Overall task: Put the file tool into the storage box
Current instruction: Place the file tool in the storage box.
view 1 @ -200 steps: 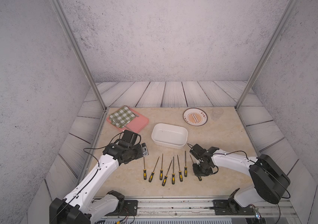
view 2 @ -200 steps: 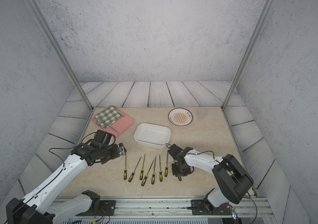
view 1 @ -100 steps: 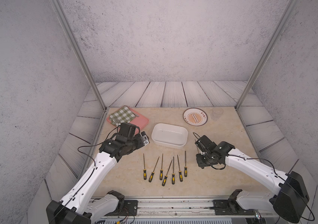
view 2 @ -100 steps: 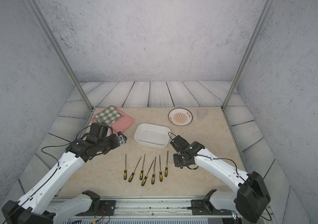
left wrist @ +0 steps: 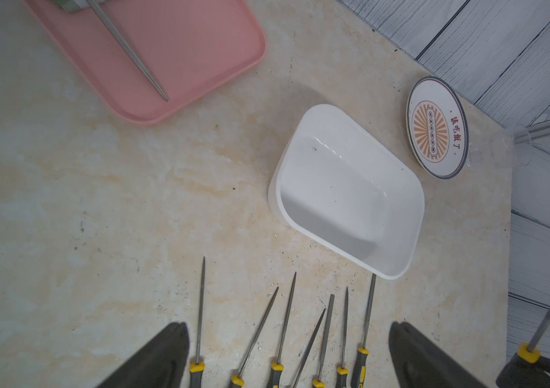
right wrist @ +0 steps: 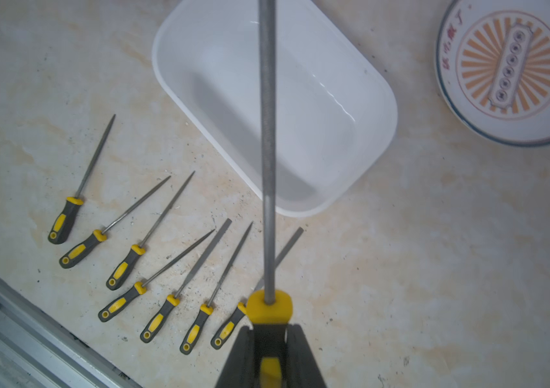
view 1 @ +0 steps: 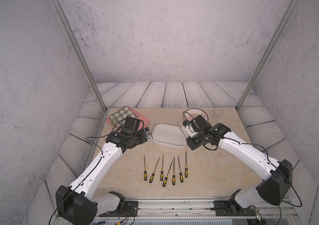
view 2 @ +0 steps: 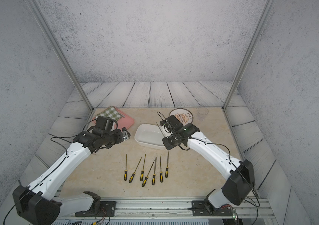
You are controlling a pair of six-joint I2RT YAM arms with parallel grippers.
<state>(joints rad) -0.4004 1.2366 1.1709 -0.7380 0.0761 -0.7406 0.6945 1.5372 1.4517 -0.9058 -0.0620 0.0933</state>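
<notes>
Right gripper (right wrist: 268, 336) is clamped on the black-and-yellow handle of the file (right wrist: 268, 134), its 2 jaws pressed flat against the handle's sides just behind the yellow collar. Gripping there leaves the whole grey shaft free and sticking straight out ahead of the jaws, probably so the thin end can go into the box first.

Lifted clear of the table, the file hangs at the end of the white storage box (view 1: 166, 134) nearest the right arm. In a top view its tip (view 1: 177, 123) points away from the robot's base and slightly toward the robot's left, with the handle end toward the base. Its long axis runs at a slant across the box's long side, not along it, so it would likely need turning before it can lie flat inside. How steeply the tip tilts cannot be told.

The box holds nothing yet. 7 other files (view 1: 164, 169) lie in a loose row on the table between the box and the base, handles toward the base.

The left gripper (left wrist: 287, 356) is spread wide and holds nothing, seemingly parked beside the box, out of the way.
</notes>
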